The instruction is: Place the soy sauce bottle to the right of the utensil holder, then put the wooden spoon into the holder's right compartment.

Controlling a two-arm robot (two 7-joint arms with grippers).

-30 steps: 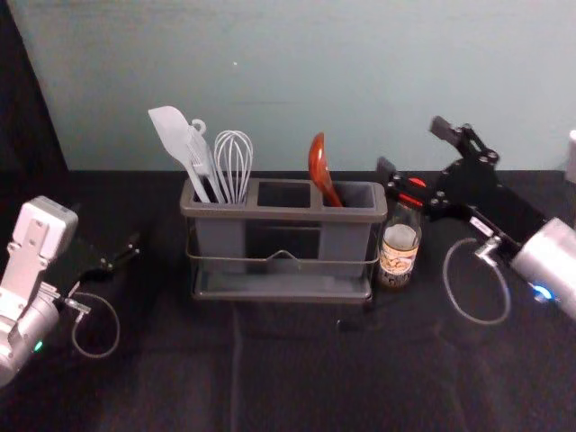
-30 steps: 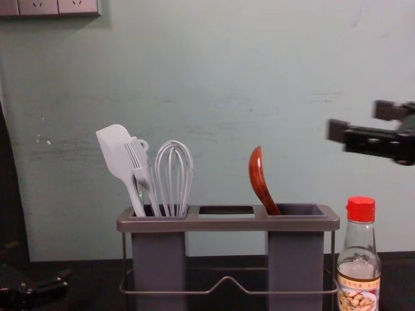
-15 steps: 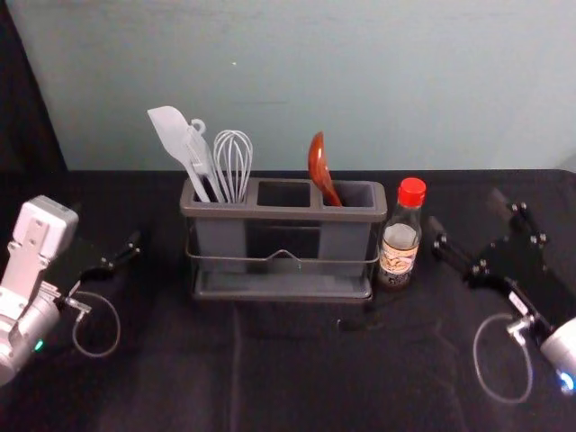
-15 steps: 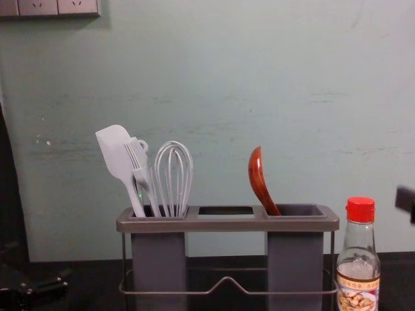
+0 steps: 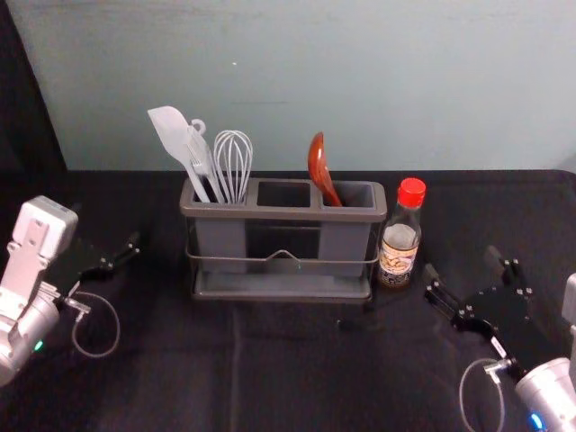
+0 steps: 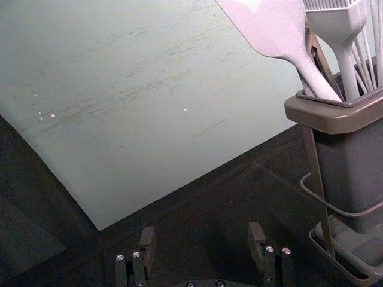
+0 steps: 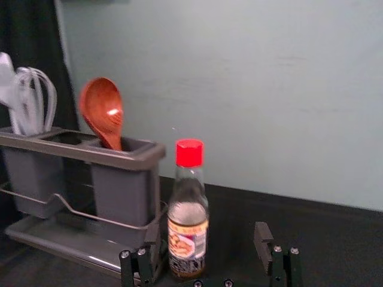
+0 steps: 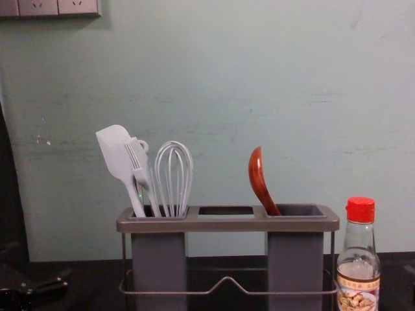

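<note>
Head view, and here's the line we're watching: the soy sauce bottle (image 5: 399, 252) stands upright, far and left of our right claw (image 5: 462, 263), with open surface (image 5: 405, 351) running toward us on the near side. The right arm is clearly the nearer one, and that claw is released, fingers spread, apart from the glass. Our bottle sits just right of the utensil holder (image 5: 284, 213); whether they touch, we can't say. And the wooden spoon (image 5: 320, 166)? Bowl up, in the right compartment, its long axis tipping left at the top! Over on the left, well away from the holder, our left claw (image 6: 202, 231) is parked, also spread and holding nothing.

So both placements look done to us, and the call is a clean retreat, near and right. Swing far-left instead and we'd risk knocking that upright bottle into the rack.
</note>
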